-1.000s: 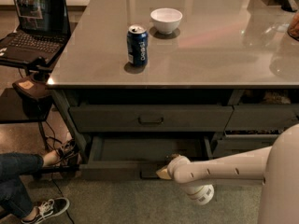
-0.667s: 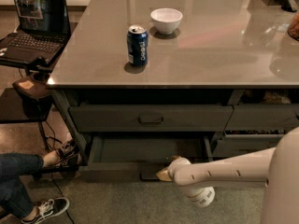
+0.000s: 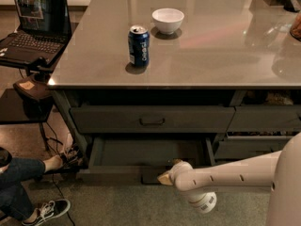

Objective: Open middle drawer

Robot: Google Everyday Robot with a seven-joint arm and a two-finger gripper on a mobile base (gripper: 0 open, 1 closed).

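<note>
The middle drawer (image 3: pixel 150 150) is the wide, shallow dark grey one under the countertop. It stands pulled out and shows its plain grey inside. Its front edge runs low across the view, with a small dark pull handle (image 3: pixel 148 176) at the centre. My gripper (image 3: pixel 162 178) is at the end of the white arm, which comes in from the lower right. It sits right at that handle, at the drawer's front edge. The taller-fronted wide drawer (image 3: pixel 152 120) above is closed.
A blue can (image 3: pixel 138 46) and a white bowl (image 3: pixel 168 20) stand on the grey countertop (image 3: pixel 225 55). Narrower drawers (image 3: pixel 263 119) are on the right. A laptop (image 3: pixel 35 22) sits on a side stand at the left. A person's leg and shoes (image 3: pixel 33 173) are on the floor at the lower left.
The arm and gripper have shifted only slightly at the drawer's front. The drawer stays pulled out about as far as before.
</note>
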